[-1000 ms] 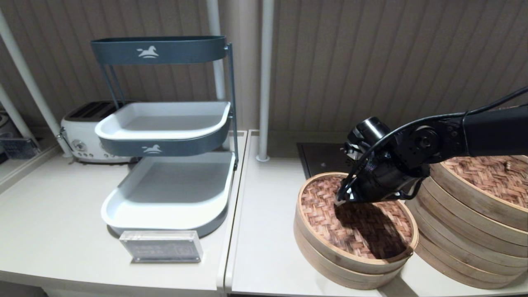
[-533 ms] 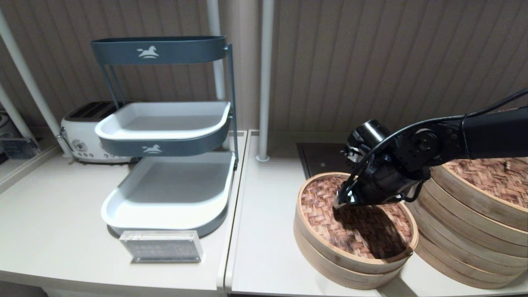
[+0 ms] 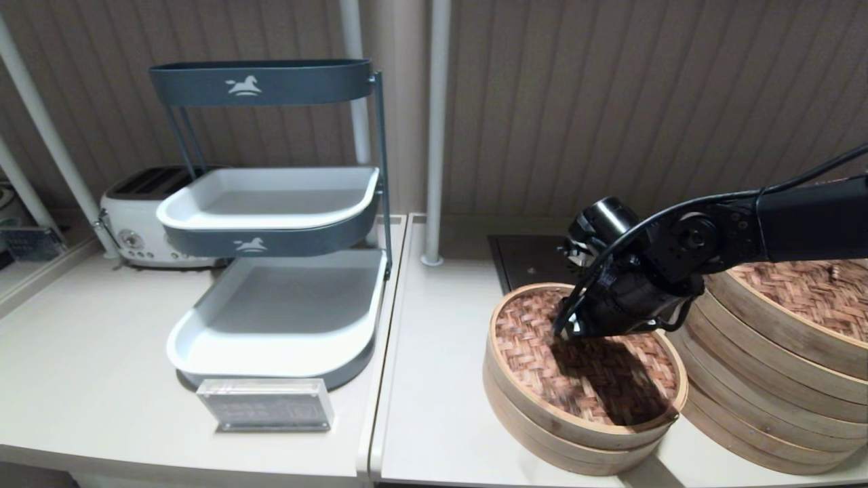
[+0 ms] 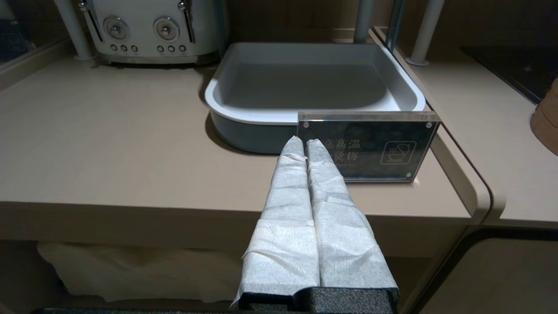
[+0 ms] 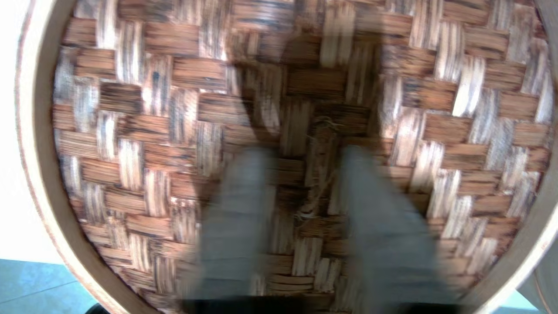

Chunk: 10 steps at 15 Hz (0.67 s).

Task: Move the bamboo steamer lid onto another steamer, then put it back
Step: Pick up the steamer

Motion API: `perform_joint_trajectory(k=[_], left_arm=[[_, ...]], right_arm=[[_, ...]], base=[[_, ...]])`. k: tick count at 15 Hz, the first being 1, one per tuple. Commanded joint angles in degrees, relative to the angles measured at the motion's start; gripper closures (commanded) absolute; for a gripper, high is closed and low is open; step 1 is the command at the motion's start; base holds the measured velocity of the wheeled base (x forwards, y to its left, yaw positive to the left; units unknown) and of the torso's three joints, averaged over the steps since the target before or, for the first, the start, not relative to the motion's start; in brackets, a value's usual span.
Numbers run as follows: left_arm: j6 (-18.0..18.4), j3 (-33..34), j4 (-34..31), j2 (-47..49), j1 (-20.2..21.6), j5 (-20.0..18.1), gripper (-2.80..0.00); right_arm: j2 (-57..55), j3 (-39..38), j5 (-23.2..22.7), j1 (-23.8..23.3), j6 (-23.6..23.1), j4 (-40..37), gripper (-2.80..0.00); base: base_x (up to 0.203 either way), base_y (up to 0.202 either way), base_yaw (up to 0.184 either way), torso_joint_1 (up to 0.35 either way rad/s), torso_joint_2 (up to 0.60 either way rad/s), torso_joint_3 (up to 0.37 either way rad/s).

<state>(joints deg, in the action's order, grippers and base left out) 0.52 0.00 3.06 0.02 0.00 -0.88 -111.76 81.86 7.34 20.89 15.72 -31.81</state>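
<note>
The right claw (image 5: 305, 174) hangs spread over the bamboo steamer lid (image 3: 542, 359), fingers straddling its loop handle (image 5: 320, 144); the left claw (image 4: 305, 146), pressed together, idles near the bench (image 4: 109, 144).

Lid: round reddish-brown woven bamboo steamer lid (image 5: 144, 131) with pale rim band fills the view.
Handle: thin dark loop handle (image 5: 320, 144) at centre.
Gripper: right gripper (image 5: 305, 174), fingers spread, straddling the handle.

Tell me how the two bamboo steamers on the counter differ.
The steamer under the right pincer is a low stack; the one at far right has more ring tiers and stands taller. The low one's lid has a thin dark centre loop; the tall one's lid carries a pale knob. Both have reddish-brown woven tops and pale rims.
</note>
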Motion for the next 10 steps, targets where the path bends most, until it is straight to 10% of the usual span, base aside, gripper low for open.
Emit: perform_joint_trajectory(k=[1,10], left_arm=[[0.01,1.58,0.07,-0.02,0.0,0.0,0.0],[0.01,1.58,0.02,-0.02,0.0,0.0,0.0]], right_arm=[[0.14,-0.03,-0.04,0.11,0.1,-0.27,0.0],[1.11,0.73,-0.14,0.02,0.1,-0.18,0.0]], base=[[0.0,0.0,0.0,0.0,0.0,0.0],[0.0,0.0,0.0,0.0,0.0,0.0]])
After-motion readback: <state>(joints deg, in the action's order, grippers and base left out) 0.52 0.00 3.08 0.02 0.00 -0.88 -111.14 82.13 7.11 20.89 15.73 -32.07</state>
